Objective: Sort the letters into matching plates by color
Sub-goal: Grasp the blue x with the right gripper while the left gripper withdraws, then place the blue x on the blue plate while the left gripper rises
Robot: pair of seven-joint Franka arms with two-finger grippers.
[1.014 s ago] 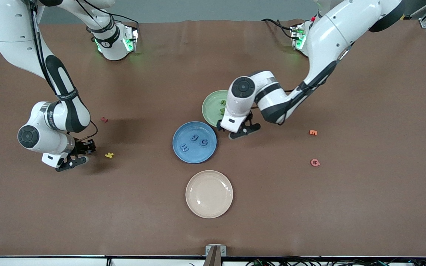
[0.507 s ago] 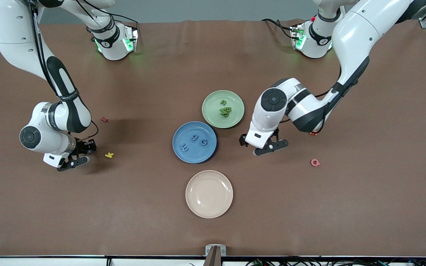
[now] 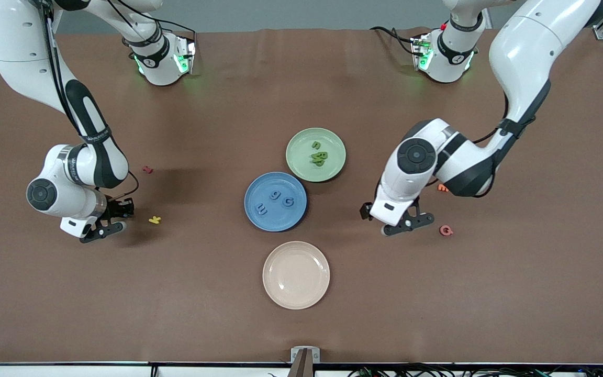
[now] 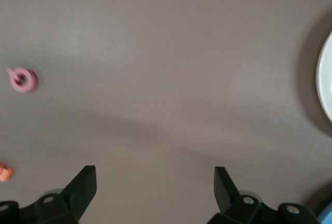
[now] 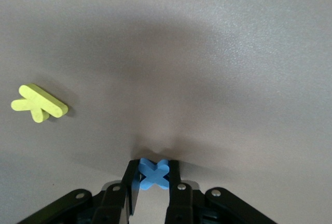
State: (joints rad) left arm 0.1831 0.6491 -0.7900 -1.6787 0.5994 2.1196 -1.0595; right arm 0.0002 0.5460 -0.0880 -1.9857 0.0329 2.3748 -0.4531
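Green plate [image 3: 333, 139]: it lay beside the blue plate, farther from the front camera, and carried a small heap of green letters [image 3: 317, 155]. Several overlapped, so the count could not be read for certain; it looked like all four.
Blue plate [image 3: 254, 209]: three blue letters [image 3: 276, 200] lay in it, apart from one another.
Blue X piece [image 5: 151, 173]: this was the fourth blue letter, and it was not in a plate; it sat pinched between the fingers of the right pincer.
Done so far: judging by the plates, the green sorting looked finished and three of four blue pieces were placed.
Left to do: seemingly only carrying the blue X across to the blue plate and releasing it there.
Right pincer [image 3: 109, 224]: it was closed down to the width of the blue X, gripping it low over the table at the right arm's end, just beside a yellow piece [image 3: 154, 220].
Left pincer [image 4: 154, 187]: it was spread wide and held nothing, over bare table near a pink ring-shaped piece [image 3: 445, 230], well clear of the plates.
Other pieces: a red piece [image 3: 147, 169] and an orange piece [image 3: 442, 187] lay loose on the table; they did not belong to the task.
Beige plate [image 3: 296, 275]: it held nothing and lay nearest the front camera.
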